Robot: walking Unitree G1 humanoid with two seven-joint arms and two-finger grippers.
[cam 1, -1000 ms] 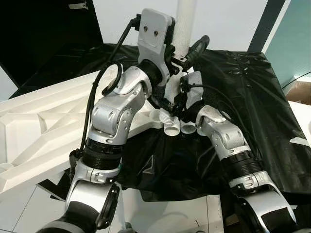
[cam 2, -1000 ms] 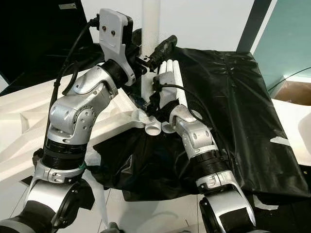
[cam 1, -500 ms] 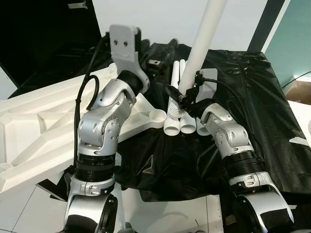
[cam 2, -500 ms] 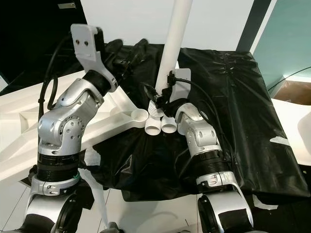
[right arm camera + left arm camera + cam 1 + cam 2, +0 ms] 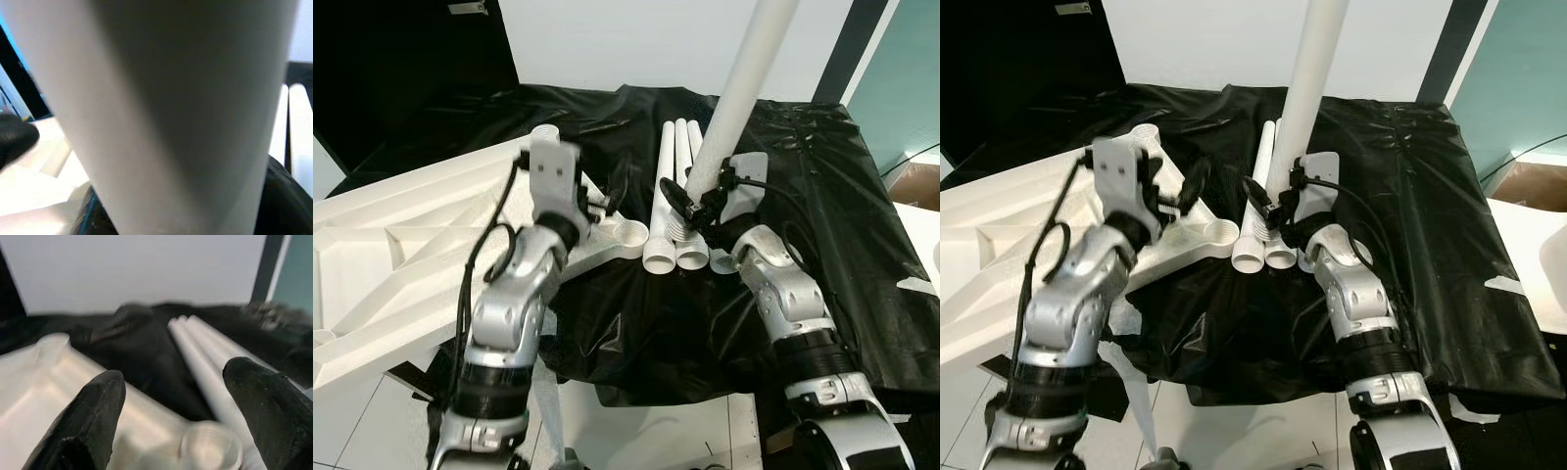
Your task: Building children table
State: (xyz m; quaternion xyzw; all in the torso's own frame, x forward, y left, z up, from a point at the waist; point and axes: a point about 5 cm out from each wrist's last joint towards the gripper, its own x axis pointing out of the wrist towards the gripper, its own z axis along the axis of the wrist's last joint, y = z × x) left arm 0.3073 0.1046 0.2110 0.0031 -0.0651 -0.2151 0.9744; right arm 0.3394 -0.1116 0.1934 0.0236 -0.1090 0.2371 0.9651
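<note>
The white table top (image 5: 401, 245) lies upside down at the left, with a round corner socket (image 5: 632, 233) at its near corner. My right gripper (image 5: 689, 201) is shut on a white table leg (image 5: 744, 88) close to its ribbed threaded end; the leg leans up and to the right, just right of the socket. This leg (image 5: 186, 98) is pressed close against the right wrist camera. My left gripper (image 5: 173, 374) is open and holds nothing, hovering low over the table top near the socket (image 5: 210, 446). Several more legs (image 5: 662, 191) lie side by side on the black sheet.
A black plastic sheet (image 5: 822, 196) covers the platform under the parts. A white wall stands behind, with a dark panel at the back left. White floor tiles (image 5: 656, 431) show in front of the platform, and a teal wall is at the right.
My left arm has come down from high beside the upright leg to low over the table top corner. The leg in my right gripper has tilted to the right.
</note>
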